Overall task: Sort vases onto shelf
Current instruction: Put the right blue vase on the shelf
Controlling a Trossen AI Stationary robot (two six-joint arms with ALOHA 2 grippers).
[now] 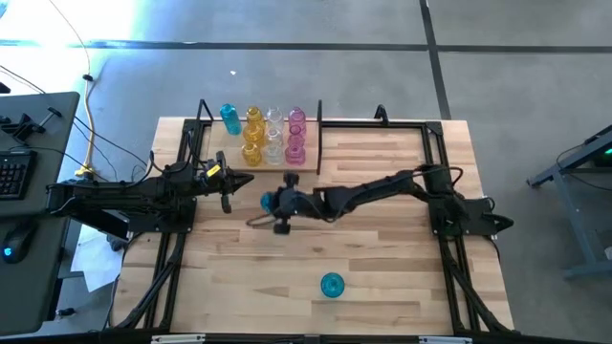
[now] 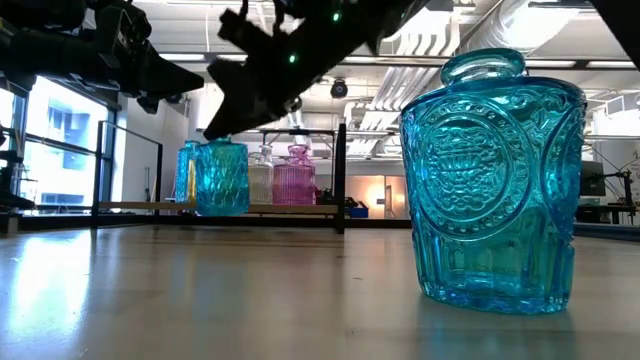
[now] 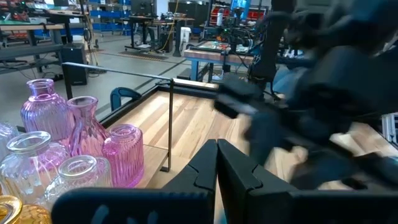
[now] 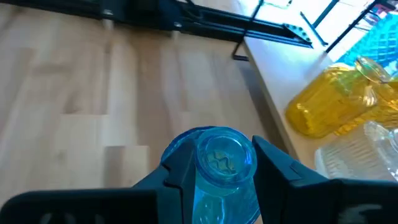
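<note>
The shelf (image 1: pixel 318 134) stands at the table's far edge, left of centre. On it stand a teal vase (image 1: pixel 229 117), yellow vases (image 1: pixel 252 129), clear vases (image 1: pixel 273 129) and pink vases (image 1: pixel 295 134), each on its base. My right gripper (image 1: pixel 273 201) reaches across the middle of the table, just in front of the shelf, shut on a teal vase (image 2: pixel 222 177). Another teal vase (image 1: pixel 332 285) stands on its base near the front edge. My left gripper (image 1: pixel 226 191) hangs shut and empty at the shelf's left end. My right gripper pinches the teal vase between its two fingers, one on each side of the upper part (image 4: pixel 217 158) just under the mouth. The fingers slant down from the table's right side. The vase hangs upright below them, clear of the table.
The shelf's thin black posts (image 2: pixel 340 175) rise beside the pink vases. In the left wrist view the pink vases (image 3: pixel 81 137) and clear vases (image 3: pixel 31 162) crowd the board. Bare wood lies between the shelf and the front vase (image 2: pixel 495 180).
</note>
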